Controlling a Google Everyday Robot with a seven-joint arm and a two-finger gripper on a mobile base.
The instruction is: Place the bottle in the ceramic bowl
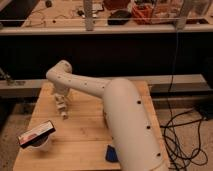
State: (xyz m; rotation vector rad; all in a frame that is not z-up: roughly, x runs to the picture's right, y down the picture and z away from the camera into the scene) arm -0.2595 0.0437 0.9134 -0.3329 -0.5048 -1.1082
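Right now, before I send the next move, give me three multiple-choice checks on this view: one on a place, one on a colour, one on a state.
1. Over which part of the table is the gripper?
A. back left
B. front right corner
C. none; it is out over the floor cables

2. What colour is the small pad at the table's front edge, beside the arm?
A. red
B. blue
C. green

3. How does the dark flat item at front left sit?
A. lying across the top of the white cup
B. standing on end on the wood
C. hanging from the arm

Answers: 1 A, since the gripper points down near the table's far left side. 2 B, since the pad shows blue against the wood. 3 A, since the item spans the cup's rim at a tilt.
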